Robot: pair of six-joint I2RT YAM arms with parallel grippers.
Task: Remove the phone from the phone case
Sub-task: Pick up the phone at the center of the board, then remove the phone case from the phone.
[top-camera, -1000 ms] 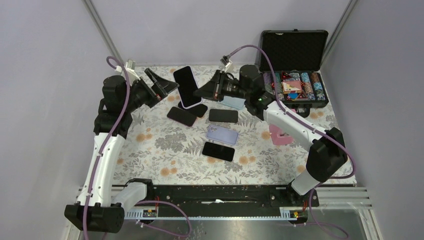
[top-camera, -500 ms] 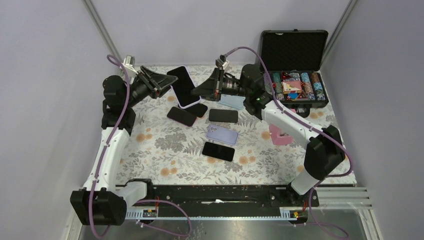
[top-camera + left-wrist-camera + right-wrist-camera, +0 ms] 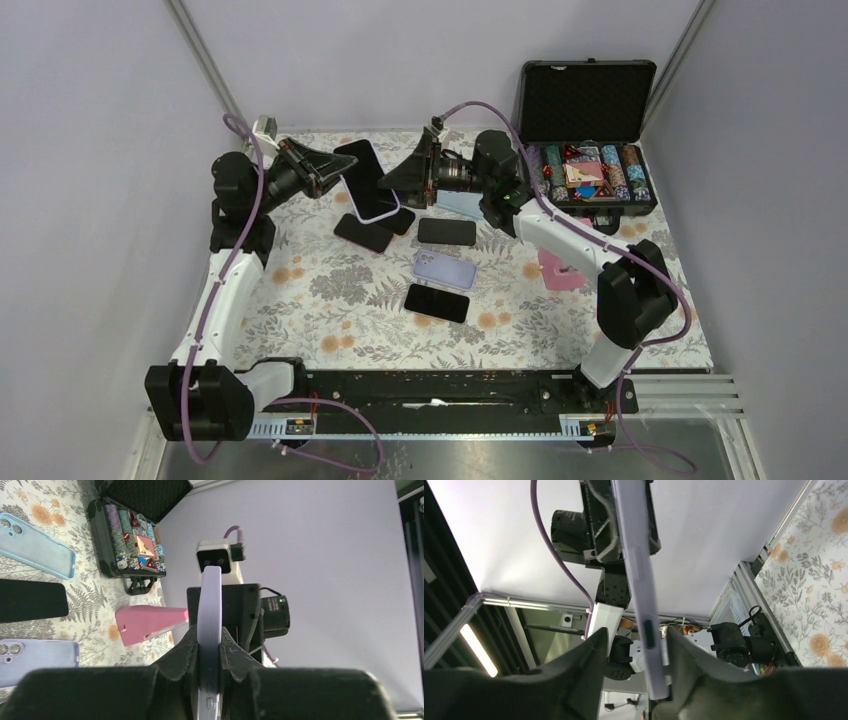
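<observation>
While my left gripper (image 3: 209, 647) clamps the lilac soft case (image 3: 209, 605) holding the black-screened phone (image 3: 366, 180), my right gripper (image 3: 636, 640) gapes. Case edge between its jaws.

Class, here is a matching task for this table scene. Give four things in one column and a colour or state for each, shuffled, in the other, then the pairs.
1. cased phone
2. chip case
3. rightmost loose case
4. phone with camera side up

a. pink
b. lid open
c. lavender, flat on the table
d. lifted and tilted

Pairs: 1-d, 2-b, 3-a, 4-c
</observation>
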